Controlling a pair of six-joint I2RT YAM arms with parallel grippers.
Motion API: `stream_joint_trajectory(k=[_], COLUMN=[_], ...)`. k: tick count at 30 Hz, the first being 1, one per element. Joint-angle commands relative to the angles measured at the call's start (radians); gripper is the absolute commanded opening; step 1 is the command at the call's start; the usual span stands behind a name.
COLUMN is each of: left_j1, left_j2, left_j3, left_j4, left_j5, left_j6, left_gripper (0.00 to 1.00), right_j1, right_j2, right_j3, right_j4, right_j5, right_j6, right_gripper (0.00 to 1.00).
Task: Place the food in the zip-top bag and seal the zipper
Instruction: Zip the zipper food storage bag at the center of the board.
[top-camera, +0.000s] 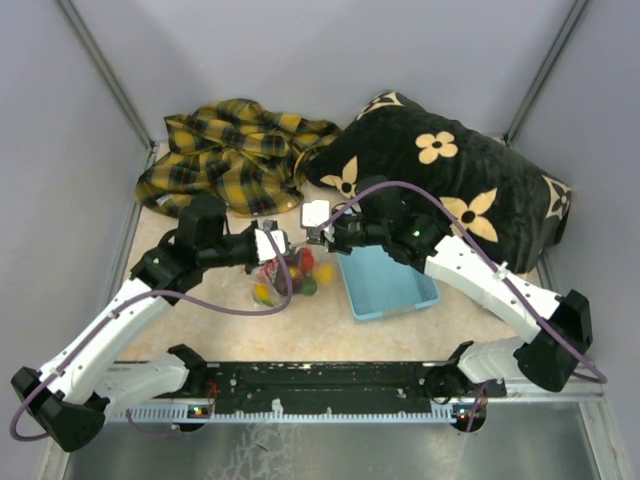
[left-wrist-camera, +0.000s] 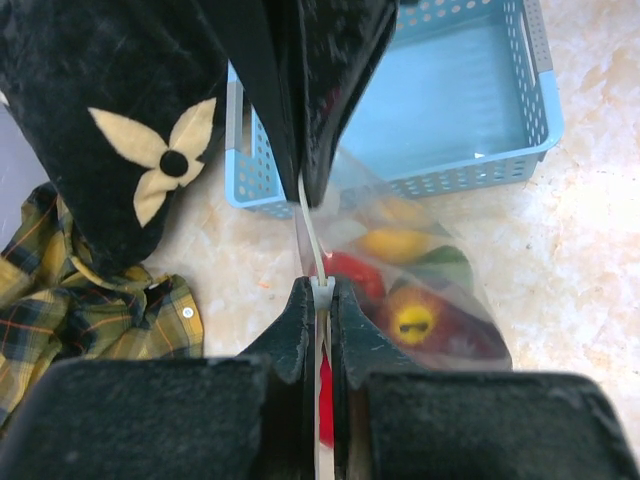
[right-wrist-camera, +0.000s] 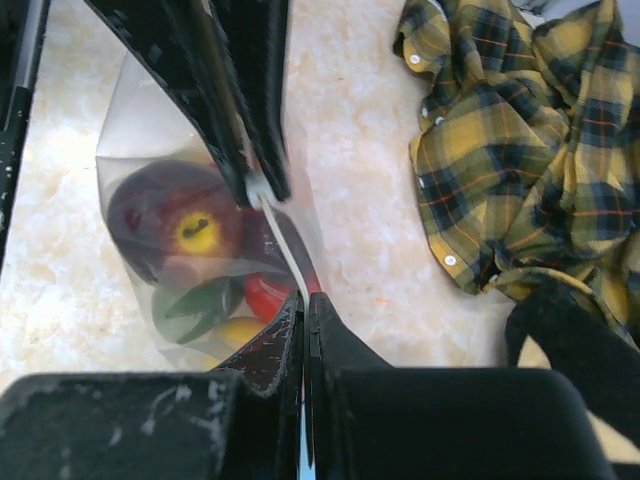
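The bag (top-camera: 285, 275) sits just left of the basket (top-camera: 390, 282), over the pale tabletop (top-camera: 300, 335), with its mouth edge turned up and stretched between the two hands. The left hand (left-wrist-camera: 319, 290) is pinched fully closed on the zipper (left-wrist-camera: 308, 235) at the end farther from the basket. The right hand (right-wrist-camera: 305, 302) is likewise clamped tight on the same whitish strip at the end nearer the basket. In each wrist view the other hand's dark fingers appear a short way along the strip, so the two grips are near each other but apart. The food (right-wrist-camera: 190, 222) is inside the bag: a dark maroon fruit with a yellow spot, a red piece, a yellow piece and something green, all bunched below the zipper. Whether the bag's bottom touches the tabletop cannot be told. Behind the basket lies a black pillow (top-camera: 450, 185) with cream flowers, and to the basket's far left, beyond the bag, a crumpled yellow plaid shirt (top-camera: 235, 150).
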Motion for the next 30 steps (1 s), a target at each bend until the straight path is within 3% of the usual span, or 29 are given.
stream_joint_trajectory(k=[1, 30], left_j1=[-0.006, -0.007], left_j2=[-0.061, -0.201], left_j3=[-0.032, 0.003], left_j4=[-0.056, -0.329], left_j5=[-0.074, -0.368], left_j6=[-0.052, -0.22], left_gripper=[0.0, 0.0], right_j1=[-0.066, -0.163], right_j2=[-0.1, -0.176], right_j3=[-0.037, -0.158], right_j4=[0.094, 0.245], right_j5=[0.081, 0.132], right_j6=[0.047, 0.164], right_gripper=[0.0, 0.0])
